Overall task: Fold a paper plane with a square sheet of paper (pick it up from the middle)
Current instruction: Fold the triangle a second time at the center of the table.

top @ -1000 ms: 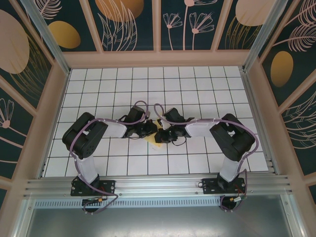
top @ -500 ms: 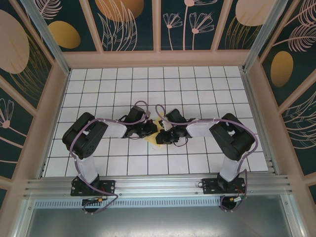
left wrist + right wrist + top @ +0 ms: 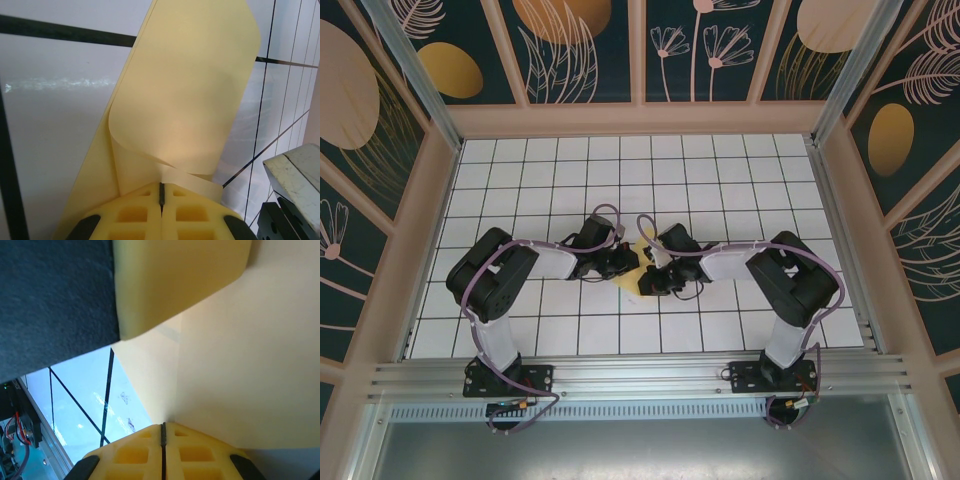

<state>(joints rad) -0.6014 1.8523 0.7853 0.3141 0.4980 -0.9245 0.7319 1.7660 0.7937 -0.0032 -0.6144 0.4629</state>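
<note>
1. Top view: both arms reach inward over the white-tiled bench [image 3: 720, 190] and meet near its middle. The left gripper [image 3: 623, 263] and the right gripper [image 3: 650, 280] sit just beside each other.
2. The sheet of paper [image 3: 631, 284] is pale yellow and lies between the two grippers. Small yellow patches show past the black gripper bodies. From this view I cannot tell whether it touches the bench.
3. Left wrist view: the left gripper [image 3: 161, 192] has its jaws together. The yellow foam pads [image 3: 135, 215] meet at a thin dark seam.
4. The sheet [image 3: 185, 90] comes up out of that seam, so the left jaws are clamped on the sheet.
5. Sheet shape, left wrist view: curled, not flat. A broad flap with a rounded upper-right corner loops over a lower layer. A long straight edge runs down the left side to beside the pads.
6. White tiles with dark grid lines show behind the sheet. A grey block [image 3: 295, 175] over a black part sits at lower right; I cannot tell what it is.
7. Right wrist view: the right gripper [image 3: 162, 432] has its jaws together, pads meeting at a dark seam. A fold in the sheet [image 3: 240, 365] runs down into that seam, so these jaws are clamped on the sheet.
8. At upper left of that view, a black body carries a yellow pad [image 3: 175, 280] that rests against the sheet.
</note>
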